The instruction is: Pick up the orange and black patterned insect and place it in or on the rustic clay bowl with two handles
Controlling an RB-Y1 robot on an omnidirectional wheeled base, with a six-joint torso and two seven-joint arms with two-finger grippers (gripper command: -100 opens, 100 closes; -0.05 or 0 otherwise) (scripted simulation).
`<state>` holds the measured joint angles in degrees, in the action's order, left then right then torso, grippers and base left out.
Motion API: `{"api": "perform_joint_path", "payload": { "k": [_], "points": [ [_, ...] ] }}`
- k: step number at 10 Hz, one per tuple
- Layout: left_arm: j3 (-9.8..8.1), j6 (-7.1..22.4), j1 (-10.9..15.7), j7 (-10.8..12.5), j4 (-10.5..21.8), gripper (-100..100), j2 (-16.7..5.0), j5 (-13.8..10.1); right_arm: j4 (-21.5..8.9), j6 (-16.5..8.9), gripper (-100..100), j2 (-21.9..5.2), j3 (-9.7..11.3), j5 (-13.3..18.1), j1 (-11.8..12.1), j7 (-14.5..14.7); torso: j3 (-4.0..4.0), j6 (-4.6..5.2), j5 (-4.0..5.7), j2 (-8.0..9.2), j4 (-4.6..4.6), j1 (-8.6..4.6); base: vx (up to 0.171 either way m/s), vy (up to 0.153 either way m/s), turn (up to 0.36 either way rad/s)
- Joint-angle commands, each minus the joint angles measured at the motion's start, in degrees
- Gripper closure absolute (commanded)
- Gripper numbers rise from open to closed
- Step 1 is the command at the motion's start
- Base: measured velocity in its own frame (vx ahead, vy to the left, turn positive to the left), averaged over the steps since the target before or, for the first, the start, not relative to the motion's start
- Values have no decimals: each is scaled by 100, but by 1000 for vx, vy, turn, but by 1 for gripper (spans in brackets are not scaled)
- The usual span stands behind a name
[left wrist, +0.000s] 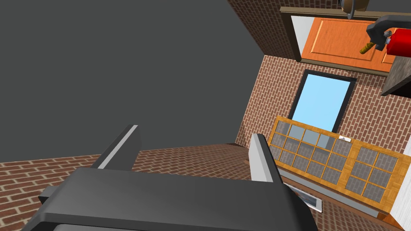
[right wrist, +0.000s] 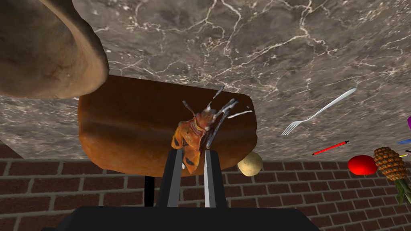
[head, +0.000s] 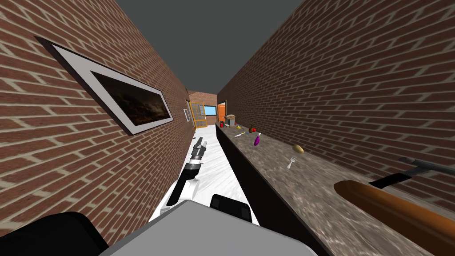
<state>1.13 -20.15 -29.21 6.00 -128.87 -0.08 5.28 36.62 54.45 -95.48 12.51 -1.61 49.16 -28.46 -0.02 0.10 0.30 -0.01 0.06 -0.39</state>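
Over the marble counter (right wrist: 257, 36), a clay-brown rounded shape (right wrist: 44, 48), likely the bowl, sits close beside the right gripper (right wrist: 192, 151). Its fingers pinch the insect (right wrist: 192, 130), body lengthwise between them, legs pointing away. The left gripper (left wrist: 194, 134), out over the aisle, has its fingers apart.

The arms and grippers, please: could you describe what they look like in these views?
The left gripper and right gripper each have two thin, light grey, blade-like fingers on a dark boxy body. The left arm is white with dark grey and black joint sections.
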Motion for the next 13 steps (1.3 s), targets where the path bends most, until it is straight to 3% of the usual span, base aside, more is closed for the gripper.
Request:
{"api": "perform_joint_path", "payload": {
  "k": [1,4,7,8,9,11,13],
  "points": [
    [0,0,0,0,0,0,0,0,-238,180,100,50,-1,76,119,-130,0,0,0,0,0,0,-10,-42,120],
    [0,0,0,0,0,0,0,0,-427,296,100,108,39,168,132,-217,-1,3,2,1,0,-8,-5,-37,48],
    [0,0,0,0,0,0,0,0,-938,581,100,282,183,432,174,-452,-1,4,0,2,0,-8,-5,-40,92],
    [0,0,0,0,0,0,0,0,-938,581,100,282,183,432,174,-452,0,2,3,0,0,-12,-10,-42,34],
    [-1,0,-1,0,0,0,0,0,-1225,718,100,394,292,594,204,-585,-1,5,2,2,0,-9,-17,-50,99],
    [-1,0,0,0,0,0,0,0,-786,698,100,394,166,327,892,-585,-6,11,6,11,2,-9,-11,-37,28],
    [0,0,-1,0,0,0,0,0,-947,718,100,394,292,553,763,-585,-4,9,0,7,1,6,-1,4,-13]
  ]
}}
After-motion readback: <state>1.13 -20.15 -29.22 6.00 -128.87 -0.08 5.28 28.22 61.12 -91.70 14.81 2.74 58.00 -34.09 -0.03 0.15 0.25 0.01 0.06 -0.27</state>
